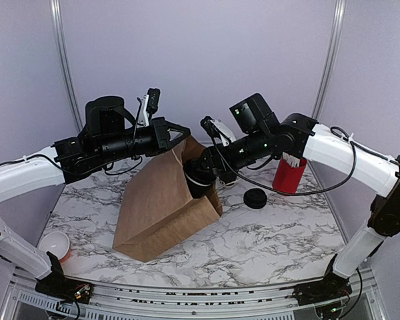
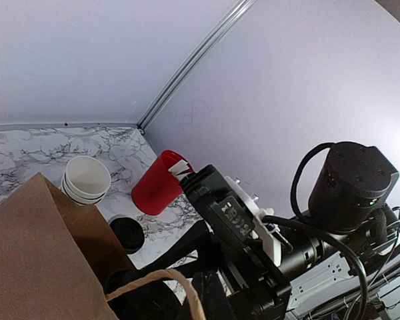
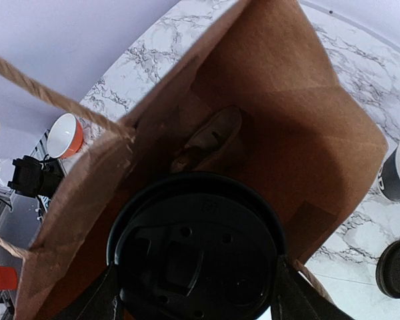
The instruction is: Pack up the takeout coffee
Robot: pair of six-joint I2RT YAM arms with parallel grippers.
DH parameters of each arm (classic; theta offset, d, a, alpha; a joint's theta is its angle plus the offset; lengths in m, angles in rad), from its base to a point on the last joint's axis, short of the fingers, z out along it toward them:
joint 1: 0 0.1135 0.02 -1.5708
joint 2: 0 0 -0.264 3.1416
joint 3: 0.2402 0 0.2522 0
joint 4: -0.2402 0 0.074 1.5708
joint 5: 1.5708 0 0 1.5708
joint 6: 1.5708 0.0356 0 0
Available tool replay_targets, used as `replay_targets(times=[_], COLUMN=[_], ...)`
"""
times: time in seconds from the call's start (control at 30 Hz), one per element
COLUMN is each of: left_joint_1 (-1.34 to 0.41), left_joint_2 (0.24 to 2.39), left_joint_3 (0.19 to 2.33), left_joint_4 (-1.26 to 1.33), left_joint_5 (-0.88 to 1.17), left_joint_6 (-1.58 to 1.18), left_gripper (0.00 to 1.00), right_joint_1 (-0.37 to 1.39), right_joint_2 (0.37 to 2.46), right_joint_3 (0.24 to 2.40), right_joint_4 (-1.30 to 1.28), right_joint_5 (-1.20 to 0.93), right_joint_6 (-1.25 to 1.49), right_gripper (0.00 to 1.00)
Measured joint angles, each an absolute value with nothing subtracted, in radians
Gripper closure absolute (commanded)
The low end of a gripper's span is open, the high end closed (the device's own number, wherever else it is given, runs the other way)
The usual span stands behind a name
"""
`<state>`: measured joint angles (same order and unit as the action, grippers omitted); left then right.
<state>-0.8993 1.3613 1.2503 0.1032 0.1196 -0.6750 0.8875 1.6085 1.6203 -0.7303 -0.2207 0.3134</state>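
Observation:
The takeout coffee (image 1: 199, 181), a small black cup with a black lid (image 3: 197, 250), is held sideways in my right gripper (image 1: 207, 170). It is at the mouth of the brown paper bag (image 1: 157, 207), lid facing out. In the right wrist view the fingers (image 3: 287, 293) clamp both sides of the lid and the bag's inside (image 3: 287, 113) lies beyond. My left gripper (image 1: 179, 133) is shut on the bag's top edge and holds the mouth up. The bag's rope handle (image 2: 161, 279) loops in the left wrist view.
A red cup with white sticks (image 1: 290, 175) stands right of the bag, with a loose black lid (image 1: 255, 199) in front of it. A stack of white-rimmed cups (image 2: 87, 179) stands behind the bag. An orange-and-white cup (image 1: 55, 245) sits near the table's front left corner.

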Motion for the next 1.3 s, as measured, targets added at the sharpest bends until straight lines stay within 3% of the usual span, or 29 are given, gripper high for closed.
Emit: replay_targets(times=[0.3,0.6,0.93,1.3], left_joint_1=[-0.945,-0.987,-0.991,-0.991], left_joint_2=[1.446,1.518,1.432,1.224], left_joint_3=[1.352,1.46,1.117,0.933], left_joint_4=[0.136,0.279,0.478,0.532], left_joint_5=[0.131,0.121,0.015,-0.056], left_joint_6=[-0.677,-0.694,-0.754,-0.778], left_gripper=[1.0,1.0,1.0,1.0], right_joint_1=[0.888,0.885,0.904,0.982], right_joint_2=[1.609,1.609,1.655,1.761], right_joint_3=[1.635,1.821,1.815,1.818], right_joint_4=[-0.733,-0.83,-0.913,-0.962], right_joint_5=[-0.195,-0.15,-0.117,-0.105], right_joint_6=[0.313,0.296,0.273,0.266], right_gripper=[0.35,0.35,0.36,0.37])
